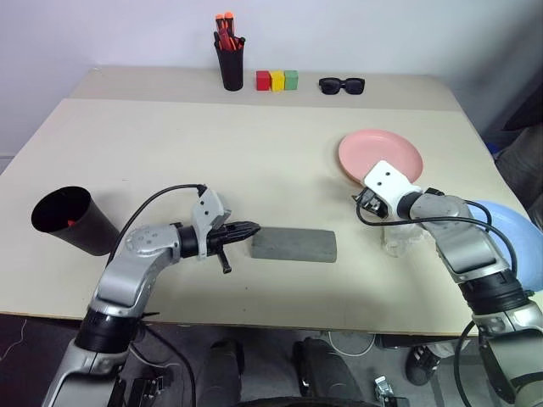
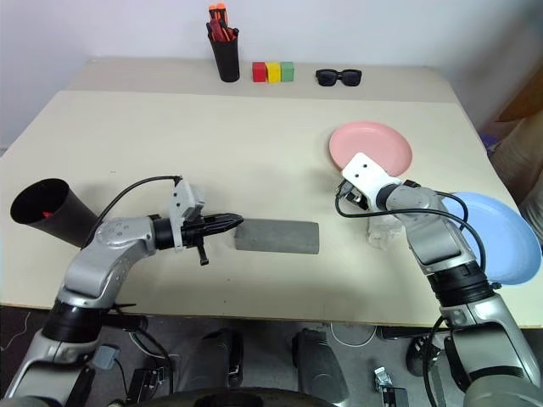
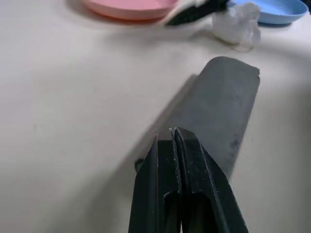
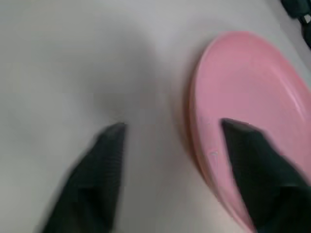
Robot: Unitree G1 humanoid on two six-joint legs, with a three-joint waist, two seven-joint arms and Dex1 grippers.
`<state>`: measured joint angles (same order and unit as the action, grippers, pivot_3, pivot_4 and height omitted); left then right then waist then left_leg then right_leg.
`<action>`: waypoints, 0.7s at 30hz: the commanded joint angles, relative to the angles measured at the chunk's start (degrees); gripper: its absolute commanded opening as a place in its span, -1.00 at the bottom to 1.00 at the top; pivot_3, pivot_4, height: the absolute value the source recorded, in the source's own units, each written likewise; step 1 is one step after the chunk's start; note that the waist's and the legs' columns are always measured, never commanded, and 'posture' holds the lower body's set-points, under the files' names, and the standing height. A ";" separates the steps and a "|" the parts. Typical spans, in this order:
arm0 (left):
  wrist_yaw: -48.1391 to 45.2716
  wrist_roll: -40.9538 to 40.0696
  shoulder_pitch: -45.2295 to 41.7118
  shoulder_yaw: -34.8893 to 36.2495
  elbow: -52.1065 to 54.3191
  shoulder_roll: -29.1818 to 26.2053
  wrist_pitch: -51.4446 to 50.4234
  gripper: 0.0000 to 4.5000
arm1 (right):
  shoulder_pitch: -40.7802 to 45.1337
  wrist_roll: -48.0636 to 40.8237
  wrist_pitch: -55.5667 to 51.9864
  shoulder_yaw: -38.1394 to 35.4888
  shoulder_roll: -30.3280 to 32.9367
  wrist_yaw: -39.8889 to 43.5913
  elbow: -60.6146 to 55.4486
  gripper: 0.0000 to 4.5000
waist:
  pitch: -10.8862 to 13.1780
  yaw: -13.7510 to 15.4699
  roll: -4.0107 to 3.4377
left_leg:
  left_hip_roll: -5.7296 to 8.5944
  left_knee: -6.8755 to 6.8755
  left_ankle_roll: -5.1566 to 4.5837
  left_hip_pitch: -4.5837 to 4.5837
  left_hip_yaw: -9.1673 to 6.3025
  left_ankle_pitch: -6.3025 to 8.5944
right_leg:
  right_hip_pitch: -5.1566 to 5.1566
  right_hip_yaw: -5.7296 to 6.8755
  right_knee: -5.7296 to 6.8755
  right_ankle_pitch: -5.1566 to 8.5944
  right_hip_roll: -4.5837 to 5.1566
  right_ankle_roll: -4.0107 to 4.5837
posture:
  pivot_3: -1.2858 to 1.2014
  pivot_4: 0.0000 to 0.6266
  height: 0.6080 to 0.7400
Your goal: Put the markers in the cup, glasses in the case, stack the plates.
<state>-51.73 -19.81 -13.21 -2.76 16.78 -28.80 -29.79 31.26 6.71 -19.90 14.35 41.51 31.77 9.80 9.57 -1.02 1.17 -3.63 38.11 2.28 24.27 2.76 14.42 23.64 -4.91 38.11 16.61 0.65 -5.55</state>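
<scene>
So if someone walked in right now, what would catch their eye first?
Probably the right gripper, fingers spread over the near rim of the salmon pink plate on the right side of the table, with the light blue plate hanging off the right edge. Next, the left gripper, shut, pointing at the end of the closed grey case in the middle. At far left, the black cup stands upright.

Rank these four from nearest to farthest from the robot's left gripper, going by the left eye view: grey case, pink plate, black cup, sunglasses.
From the left gripper:
1. Grey case, just past the shut fingertips.
2. Black cup, standing upright at the table's left edge.
3. Pink plate, across on the right, by the right gripper.
4. Sunglasses, at the far edge.
Cup and plate are nearly level, with the cup slightly nearer.
</scene>
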 commanded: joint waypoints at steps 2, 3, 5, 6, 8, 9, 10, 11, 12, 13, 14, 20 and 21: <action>3.38 -3.97 2.88 3.85 7.38 0.40 -0.47 -1.00 | 4.56 6.39 8.72 1.40 -0.60 -3.33 9.04 0.44 | 0.00 0.02 0.00 | 0.00 0.00 0.00 -0.01 0.00 0.00 | -0.01 0.00 0.00 0.00 0.00 0.00 | 0.03 -0.52 0.88; 4.22 -4.17 3.70 4.10 8.20 0.52 -0.43 -1.00 | 5.31 7.52 10.12 1.68 -0.94 -4.28 11.31 0.44 | 0.00 0.02 0.00 | 0.01 0.01 0.00 -0.01 0.00 0.00 | -0.02 -0.01 0.00 0.00 0.01 0.00 | 0.03 -0.52 0.88; 6.09 -3.93 5.26 4.32 9.45 0.92 0.22 -1.00 | 6.51 9.07 12.78 1.91 -1.84 -6.15 15.30 0.44 | 0.00 -0.05 0.00 | 0.01 0.01 0.00 -0.02 0.00 0.00 | -0.03 -0.01 0.00 0.00 0.01 0.00 | 0.03 -0.52 0.88; 7.02 -4.02 5.96 4.43 10.09 1.17 0.27 -1.00 | 6.91 9.80 14.00 2.01 -2.16 -6.92 16.72 0.44 | 0.00 -0.09 0.00 | 0.00 0.01 0.00 -0.04 0.01 0.00 | -0.03 -0.01 0.00 0.00 0.01 0.00 | 0.03 -0.52 0.88; 8.53 -4.22 6.87 4.48 11.29 1.62 0.10 -1.00 | 7.44 11.57 16.60 2.44 -2.22 -8.03 18.61 0.21 | 0.00 -0.10 0.00 | 0.00 0.01 0.00 -0.04 0.00 0.00 | -0.04 -0.01 0.01 0.00 0.01 0.00 | 0.03 -0.52 0.88; 9.14 -4.36 7.08 4.45 11.75 1.83 -0.03 -1.00 | 7.60 12.51 17.83 2.71 -2.11 -8.53 19.28 0.06 | 0.00 -0.03 0.00 | 0.00 0.01 0.00 -0.04 0.00 0.00 | -0.04 -0.01 0.00 0.00 0.01 0.00 | 0.03 -0.52 0.88; 9.74 -4.48 7.23 4.45 12.09 2.17 0.11 -1.00 | 7.55 12.97 18.65 2.61 -2.25 -9.13 19.60 -0.17 | 0.00 -0.01 0.00 | 0.00 0.01 0.00 -0.04 0.00 0.00 | -0.04 -0.01 0.00 0.00 0.01 0.01 | 0.03 -0.52 0.88; 10.22 -4.62 7.34 4.39 12.32 2.37 0.11 -1.00 | 7.44 13.16 19.10 2.32 -2.50 -9.52 19.66 -0.36 | 0.00 -0.05 0.00 | 0.01 0.01 0.00 -0.04 0.01 0.00 | -0.04 -0.01 0.00 0.00 0.02 0.01 | 0.03 -0.52 0.88; 10.54 -4.81 7.40 4.31 12.42 2.48 0.04 -1.00 | 7.21 13.36 19.39 2.02 -2.77 -9.86 19.48 -0.63 | 0.00 -0.10 0.00 | 0.01 0.01 0.00 -0.04 0.02 0.00 | -0.04 -0.03 0.00 0.00 0.02 0.01 | 0.03 -0.52 0.88; 10.79 -4.96 7.41 4.20 12.45 2.50 -0.03 -1.00 | 7.08 13.52 19.62 1.77 -2.97 -10.05 19.45 -0.85 | 0.00 -0.11 0.00 | 0.01 0.01 0.00 -0.04 0.02 0.00 | -0.04 -0.03 0.00 -0.01 0.02 0.00 | 0.03 -0.52 0.88; 10.95 -5.25 7.41 4.11 12.38 2.50 -0.18 -1.00 | 6.92 13.90 19.88 1.72 -3.02 -10.26 19.22 -0.99 | 0.00 -0.12 0.00 | 0.01 0.01 0.00 -0.04 0.02 0.00 | -0.04 -0.03 0.01 -0.01 0.02 0.01 | 0.03 -0.52 0.88; 12.50 -5.30 6.12 4.70 8.64 4.25 2.01 -1.00 | 3.01 19.97 22.01 1.05 -0.95 -17.49 14.22 -0.99 | 0.00 -0.04 0.00 | 0.01 0.00 0.00 -0.06 0.01 0.00 | -0.05 -0.03 0.02 -0.01 0.02 0.01 | 0.03 -0.52 0.88; 13.27 -4.23 5.55 4.49 7.77 4.58 3.14 -1.00 | 2.37 21.11 22.51 0.96 -0.25 -18.42 13.21 -0.99 | 0.00 0.07 -0.01 | 0.01 0.01 0.00 -0.06 0.01 0.00 | -0.05 -0.03 0.01 -0.01 0.02 0.00 | 0.03 -0.52 0.88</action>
<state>-39.44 -24.87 -6.50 0.95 24.58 -24.41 -29.18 33.33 25.87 1.09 17.11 39.28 15.88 26.41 9.57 -0.94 1.16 -3.61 38.12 2.29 24.21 2.77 14.42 23.59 -4.95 38.12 16.60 0.67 -5.55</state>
